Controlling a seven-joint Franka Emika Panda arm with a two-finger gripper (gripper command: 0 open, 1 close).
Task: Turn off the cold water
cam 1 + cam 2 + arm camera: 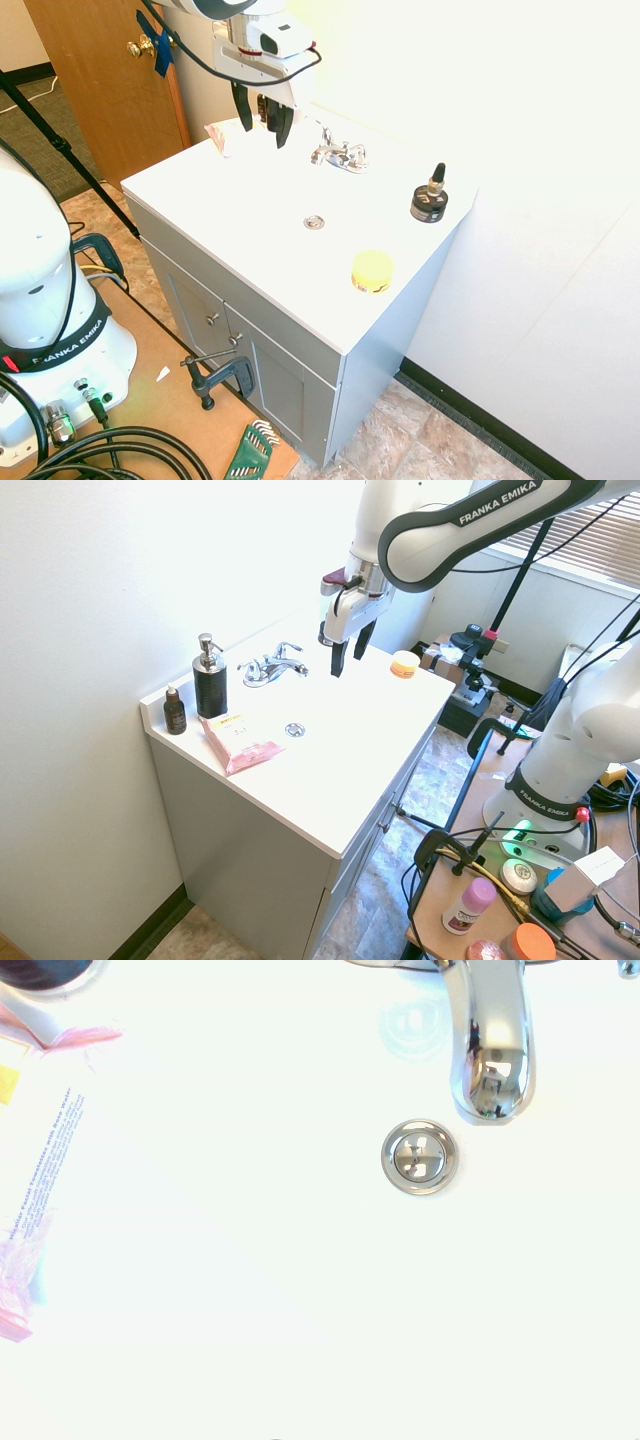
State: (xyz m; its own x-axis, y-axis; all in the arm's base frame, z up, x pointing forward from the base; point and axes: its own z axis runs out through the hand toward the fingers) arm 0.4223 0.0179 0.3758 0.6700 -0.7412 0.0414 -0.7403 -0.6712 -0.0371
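The two dark fingers [262, 125] hang spread apart and hold nothing; the gripper [349, 652] points straight down, above the counter [200, 185] and clear of everything on it. I judge this is an approach pose: the open gap is ready to take a lever between the fingers, but no contact is made yet.

The chrome faucet [339, 153] stands at the back edge of the sink, near the wall, and the gripper hovers just beside it, a little toward the front. In the second exterior view the faucet [272, 666] shows its two lever handles, one on each side of the short spout. Which lever serves the cold water I cannot tell, and no stream is visible.

The wrist view looks down on the spout [491, 1050] and on the round drain [420, 1157] just in front of it, so the camera is centred over the basin, not over a handle.

Further from the faucet stand a black pump bottle [209, 680], a pink packet [241, 743], a black dropper jar [430, 199] and a yellow round container [372, 270]; all are away from the gripper.
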